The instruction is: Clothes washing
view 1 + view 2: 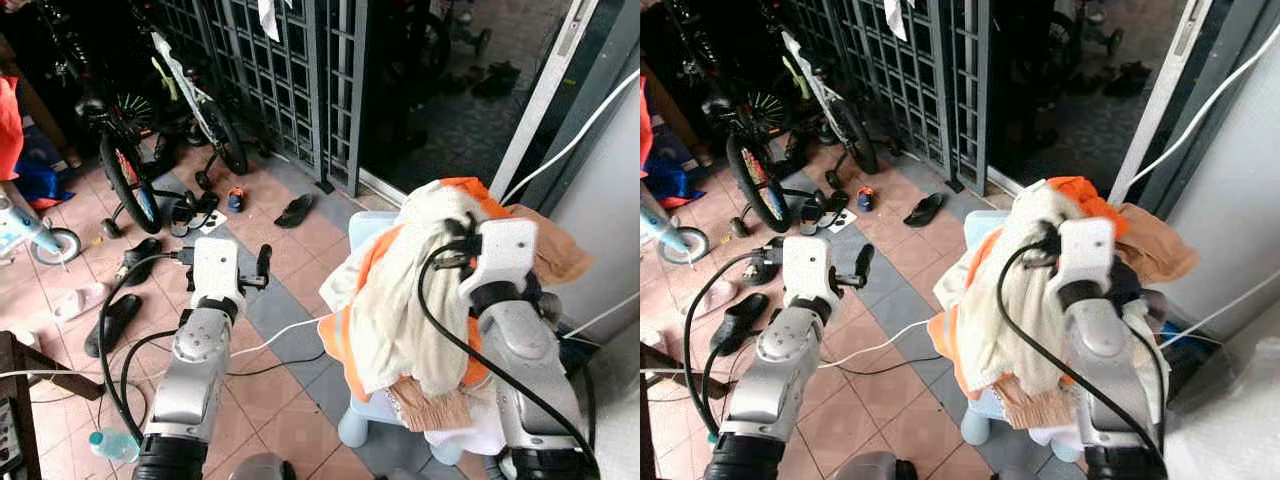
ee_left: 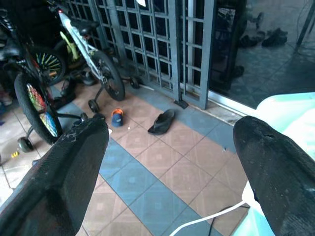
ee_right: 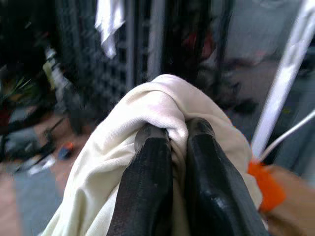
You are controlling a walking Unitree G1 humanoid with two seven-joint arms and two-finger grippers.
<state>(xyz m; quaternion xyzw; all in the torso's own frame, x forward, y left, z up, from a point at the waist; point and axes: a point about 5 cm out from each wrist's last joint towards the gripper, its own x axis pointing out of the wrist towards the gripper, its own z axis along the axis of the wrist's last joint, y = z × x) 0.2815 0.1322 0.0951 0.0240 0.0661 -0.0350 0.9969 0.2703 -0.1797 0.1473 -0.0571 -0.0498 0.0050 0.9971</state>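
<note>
R gripper is clamped on a cream cloth, fingers nearly touching w/ a fold pinched between them; the cloth drapes off the tips and hangs over an orange garment and a tan one, in a heap on a pale blue stool. L gripper is spread wide, nothing in it, raised at about 9 o'clock from the heap, well apart. R wrist view shows the pinch close up; head views show the full heap and the stool under it. L wrist view looks over bare tile toward a sandal and a grille gate. Bikes and shoes crowd 10–11 o'clock; a wall sits tight at 3 o'clock; cables trail on the floor btw the arms.
</note>
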